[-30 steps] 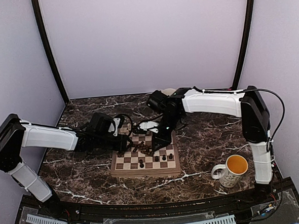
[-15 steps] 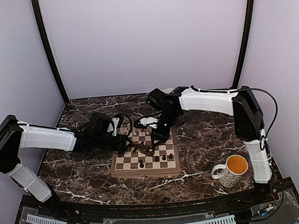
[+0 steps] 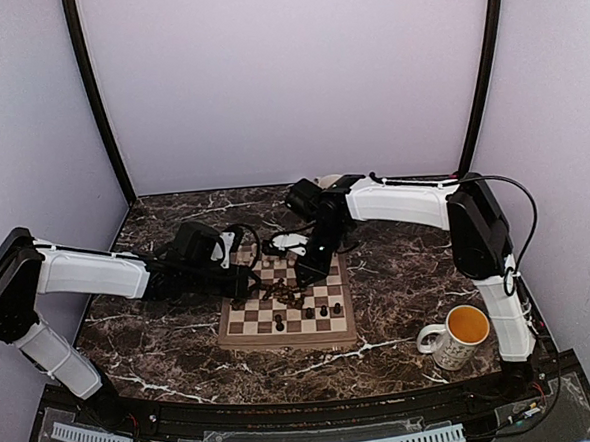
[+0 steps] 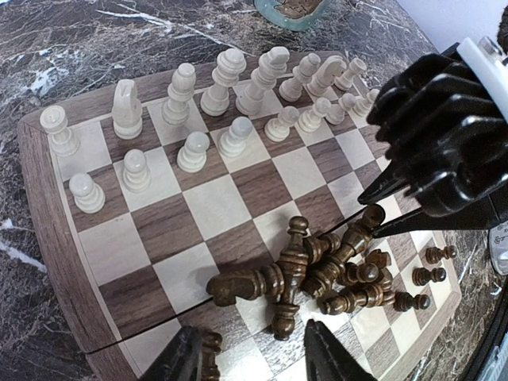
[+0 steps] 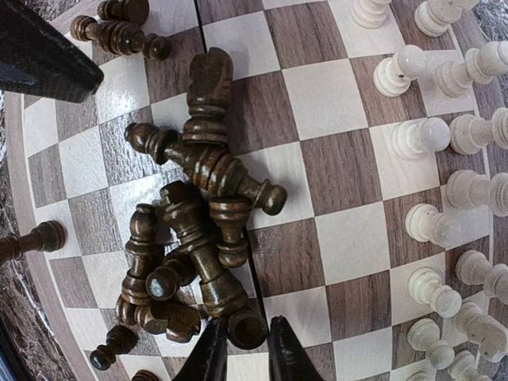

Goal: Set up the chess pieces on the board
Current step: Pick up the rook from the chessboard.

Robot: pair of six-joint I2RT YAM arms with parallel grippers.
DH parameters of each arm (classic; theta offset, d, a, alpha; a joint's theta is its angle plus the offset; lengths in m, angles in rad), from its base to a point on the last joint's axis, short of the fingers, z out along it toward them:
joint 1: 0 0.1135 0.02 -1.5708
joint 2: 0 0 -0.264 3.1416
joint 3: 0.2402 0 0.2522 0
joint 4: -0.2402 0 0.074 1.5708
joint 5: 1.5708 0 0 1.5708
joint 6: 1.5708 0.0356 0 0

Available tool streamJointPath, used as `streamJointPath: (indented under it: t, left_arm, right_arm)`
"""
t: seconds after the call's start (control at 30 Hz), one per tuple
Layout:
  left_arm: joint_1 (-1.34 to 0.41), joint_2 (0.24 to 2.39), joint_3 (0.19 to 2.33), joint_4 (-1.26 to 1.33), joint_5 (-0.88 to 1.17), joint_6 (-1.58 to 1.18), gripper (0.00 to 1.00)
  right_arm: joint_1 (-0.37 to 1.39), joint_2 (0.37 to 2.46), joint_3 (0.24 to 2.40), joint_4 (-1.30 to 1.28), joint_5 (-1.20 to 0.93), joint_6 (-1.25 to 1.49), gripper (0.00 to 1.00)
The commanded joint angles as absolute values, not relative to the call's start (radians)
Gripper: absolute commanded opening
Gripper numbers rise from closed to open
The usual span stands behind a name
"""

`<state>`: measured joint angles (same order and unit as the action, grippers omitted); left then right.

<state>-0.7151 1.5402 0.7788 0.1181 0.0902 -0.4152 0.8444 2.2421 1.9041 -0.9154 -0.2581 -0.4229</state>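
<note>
Shift in the right arm [image 3: 404,202]: over the last second its elbow swung toward frame centre in the top view. The right gripper [image 3: 308,268] slid up and left across the board [image 3: 287,339], to the heap of dark pieces [image 5: 198,230] lying mid-board. Its jaws have also narrowed. In the right wrist view the fingertips [image 5: 213,353] at bottom centre are almost together, with one dark piece [image 5: 244,329] right at their tips. Can't tell if it is actually clamped.

The left arm [image 3: 98,273] has barely moved. The left gripper [image 4: 254,357] stays spread at the bottom of its wrist view, nothing between the fingers.

White pieces [image 4: 230,87] stand in two rows along the upper side of the left wrist view. A few standing dark pieces [image 3: 323,309] are at the board's lower right in the top view. Most of the rest are toppled in the heap.

Looks like a pick from the heap is starting, and the dark side is mostly unset. The tangle risks dragging neighbouring pieces along.
</note>
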Motion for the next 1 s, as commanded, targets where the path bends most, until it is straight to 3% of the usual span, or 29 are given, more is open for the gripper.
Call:
streamJointPath:
  t: [0.0,0.27,0.43,0.6,0.8,0.97]
  left_arm:
    - [-0.707,1.502,0.756,0.125,0.1,-0.423,0.46]
    - [-0.706,1.506,0.759,0.127,0.106,-0.424,0.46]
    - [-0.707,1.511,0.761,0.129,0.109,-0.425,0.46]
    - [-0.707,1.51,0.763,0.127,0.112,-0.425,0.46]
    - [-0.708,1.509,0.765,0.121,0.112,-0.423,0.46]
    - [-0.707,1.509,0.767,0.119,0.114,-0.424,0.46]
  right_arm:
    - [0.847,2.257,1.934,-0.92,-0.277,-0.415,0.16]
    - [0.846,2.239,1.93,-0.922,-0.302,-0.416,0.09]
    - [0.845,2.244,1.928,-0.927,-0.296,-0.415,0.24]
    - [0.845,2.254,1.946,-0.928,-0.298,-0.415,0.28]
    - [0.845,2.278,1.971,-0.944,-0.304,-0.42,0.28]
    - [0.845,2.284,1.974,-0.958,-0.308,-0.42,0.21]
